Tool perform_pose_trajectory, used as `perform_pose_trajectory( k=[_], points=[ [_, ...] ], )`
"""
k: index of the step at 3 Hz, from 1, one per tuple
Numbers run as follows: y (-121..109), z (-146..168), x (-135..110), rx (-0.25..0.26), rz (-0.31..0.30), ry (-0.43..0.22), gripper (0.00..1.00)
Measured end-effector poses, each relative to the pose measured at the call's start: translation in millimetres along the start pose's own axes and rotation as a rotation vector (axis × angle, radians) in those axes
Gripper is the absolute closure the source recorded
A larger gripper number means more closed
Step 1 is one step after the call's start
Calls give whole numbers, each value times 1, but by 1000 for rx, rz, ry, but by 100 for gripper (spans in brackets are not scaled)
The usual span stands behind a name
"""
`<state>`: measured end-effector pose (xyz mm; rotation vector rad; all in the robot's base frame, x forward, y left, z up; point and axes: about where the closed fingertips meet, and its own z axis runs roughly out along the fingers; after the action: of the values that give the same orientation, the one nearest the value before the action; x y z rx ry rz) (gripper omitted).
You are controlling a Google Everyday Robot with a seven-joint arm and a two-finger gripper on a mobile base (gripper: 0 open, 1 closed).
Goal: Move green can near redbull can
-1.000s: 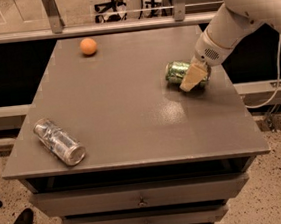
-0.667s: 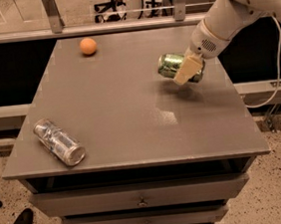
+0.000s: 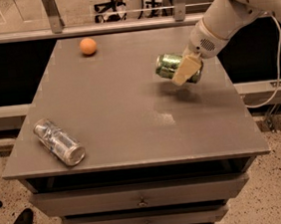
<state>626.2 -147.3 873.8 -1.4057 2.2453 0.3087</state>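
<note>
Gripper [image 3: 182,72] at 2 o'clock over the surface [image 3: 130,110], fingers [image 3: 185,70] clamped on the green can [image 3: 168,65]. The can is held on its side, clear of the surface, with its shadow beneath it. Redbull can [image 3: 58,142] lies on its side at 8 o'clock, well apart from the green can. Orange ball [image 3: 88,46] at 11 o'clock, off the line between the two cans.

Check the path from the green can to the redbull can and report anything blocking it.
Nothing visible blocks it. The gripper holds the green can above the right side of the table. The redbull can lies at its front left, with only bare surface between them. The orange ball sits at the back left, off that line.
</note>
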Motion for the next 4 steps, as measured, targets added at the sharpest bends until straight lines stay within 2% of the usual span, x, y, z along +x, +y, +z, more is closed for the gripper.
perform_pose_trajectory(
  k=[1,2,3,4],
  points=[
    [23,10,-22,-43,-85,-15,100],
    [57,17,-64,-106,-229,-37,100],
    [87,26,-94,-181,-358,-26,100],
    [110,42,-110,-269,-454,-7,100]
  ],
)
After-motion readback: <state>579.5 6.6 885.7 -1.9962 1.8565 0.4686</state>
